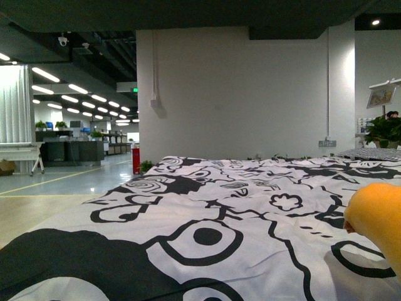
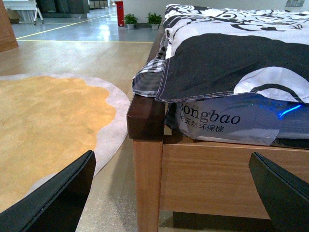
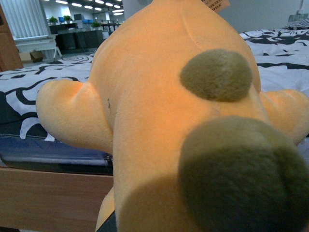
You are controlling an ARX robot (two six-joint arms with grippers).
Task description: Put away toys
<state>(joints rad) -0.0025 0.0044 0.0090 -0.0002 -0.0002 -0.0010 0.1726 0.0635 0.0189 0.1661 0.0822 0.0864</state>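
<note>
Right wrist view: plush toy (image 3: 159, 121) close, front catches edge; left gripper (image 2: 171, 153) apart, right gripper: cannot tell.

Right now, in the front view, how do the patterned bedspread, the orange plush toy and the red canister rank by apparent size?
1. patterned bedspread, filling the lower half.
2. orange plush toy, close to the camera and cropped by the edge, so its true size is unsure.
3. red canister, far off on the floor.

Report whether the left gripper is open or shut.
Open: the left gripper shows both fingers spread far apart in the left wrist view, with nothing held between them.
</note>
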